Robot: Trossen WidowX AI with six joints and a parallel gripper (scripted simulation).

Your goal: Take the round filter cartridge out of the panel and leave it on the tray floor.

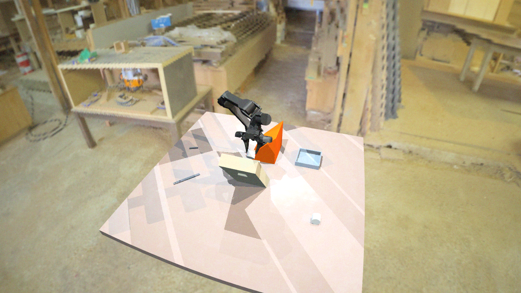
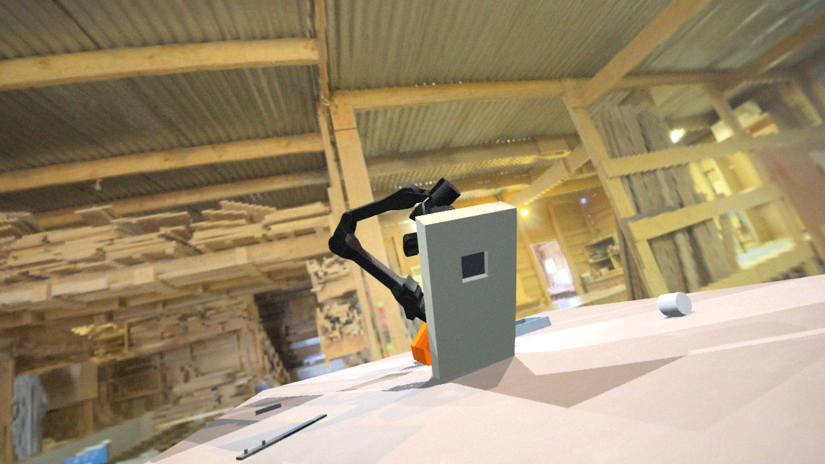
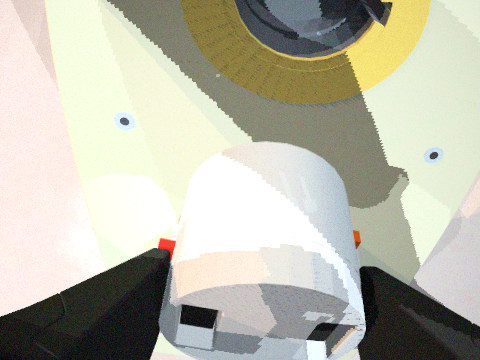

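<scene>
Pink tabletop (image 1: pixel 233 233) bearing the panel. Nearest in the wrist view, the white filter cartridge (image 3: pixel 267 254) is clamped between the black fingers of the gripper (image 3: pixel 263 314), slotted face toward the camera. Beyond it, the yellow-ringed socket (image 3: pixel 220 40) in the service panel (image 3: pixel 100 74) is seen vacated.

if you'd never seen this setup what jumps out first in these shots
In the wrist view, the white filter cartridge fills the frame, clamped between the gripper's dark fingers, with the empty socket and its yellow ring in the service panel beyond it. From the top view, the bright orange wedge beside the arm draws the eye, with the grey-blue tray to its right and a second white cylinder lying alone nearer the camera.
</scene>
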